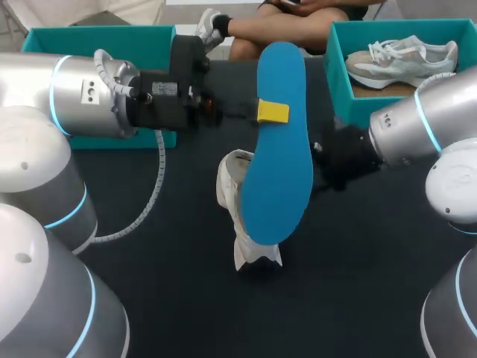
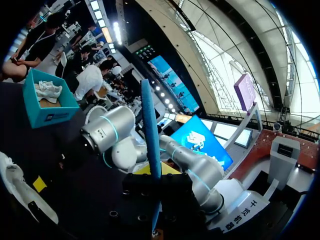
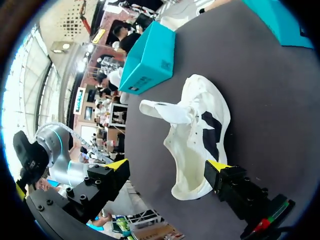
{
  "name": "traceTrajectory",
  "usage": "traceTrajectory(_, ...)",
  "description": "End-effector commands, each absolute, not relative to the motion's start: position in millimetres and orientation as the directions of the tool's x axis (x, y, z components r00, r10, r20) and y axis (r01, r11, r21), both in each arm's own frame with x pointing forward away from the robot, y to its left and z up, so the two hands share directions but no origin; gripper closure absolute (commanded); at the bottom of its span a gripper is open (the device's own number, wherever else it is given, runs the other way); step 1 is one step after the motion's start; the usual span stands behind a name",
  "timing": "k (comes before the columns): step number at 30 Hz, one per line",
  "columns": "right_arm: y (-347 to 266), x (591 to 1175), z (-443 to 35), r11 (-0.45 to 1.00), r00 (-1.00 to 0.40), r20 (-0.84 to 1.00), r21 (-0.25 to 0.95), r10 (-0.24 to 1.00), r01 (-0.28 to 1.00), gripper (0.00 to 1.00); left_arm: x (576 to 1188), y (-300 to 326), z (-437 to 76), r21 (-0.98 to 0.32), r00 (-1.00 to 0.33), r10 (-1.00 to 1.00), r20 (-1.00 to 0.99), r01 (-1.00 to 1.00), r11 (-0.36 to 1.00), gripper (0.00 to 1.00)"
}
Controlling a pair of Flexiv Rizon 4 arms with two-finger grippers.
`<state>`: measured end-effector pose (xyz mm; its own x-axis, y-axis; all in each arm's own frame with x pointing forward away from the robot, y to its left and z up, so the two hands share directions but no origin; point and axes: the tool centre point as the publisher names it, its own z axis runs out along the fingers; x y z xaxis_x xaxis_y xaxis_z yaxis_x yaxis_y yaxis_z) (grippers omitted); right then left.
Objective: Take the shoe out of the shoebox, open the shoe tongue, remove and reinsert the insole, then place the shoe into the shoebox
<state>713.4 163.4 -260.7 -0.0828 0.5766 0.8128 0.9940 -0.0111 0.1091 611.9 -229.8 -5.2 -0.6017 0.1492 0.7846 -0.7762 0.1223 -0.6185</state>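
Note:
My left gripper is shut on a long blue insole, held up above the table; in the left wrist view the insole stands edge-on between the fingers of that gripper. The white shoe lies on the dark table beneath it, tongue pulled out. My right gripper is open, its yellow-tipped fingers spread on either side of the shoe without gripping it. In the head view the insole hides the right gripper's fingers, and only its dark body shows.
A teal shoebox at the back right holds another pale sneaker. A second teal box stands at the back left, partly behind my left arm. The table is dark.

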Motion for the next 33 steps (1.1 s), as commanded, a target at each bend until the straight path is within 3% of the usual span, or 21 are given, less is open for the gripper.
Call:
traceTrajectory(1, 155, 706, -251, -0.016, -0.098, 0.849, 0.124, 0.52, 0.992, 0.0, 611, -230, -6, -0.619, -0.602, 0.148, 0.784, -0.776, 0.121, 1.0)
traceTrajectory(8, 147, 711, -225, -0.052, -0.134, 0.885, 0.176, 0.446, 0.983, 0.0, 611, -230, -6, -0.619, -0.602, 0.148, 0.784, -0.776, 0.121, 1.0)
traceTrajectory(16, 146, 716, -190, -0.033, -0.118, 0.933, 0.137, 0.34, 0.99, 0.0, 611, -230, -6, -0.619, -0.602, 0.148, 0.784, -0.776, 0.121, 1.0)
traceTrajectory(26, 146, 717, -187, -0.047, -0.111, 0.935, 0.134, 0.337, 0.99, 0.0, 611, -230, -6, -0.619, -0.602, 0.148, 0.784, -0.776, 0.121, 1.0)
traceTrajectory(33, 146, 717, -187, -0.047, -0.111, 0.935, 0.134, 0.337, 0.99, 0.0, 632, -201, -12, -0.844, -0.842, 0.069, 0.536, -0.531, 0.079, 1.0)
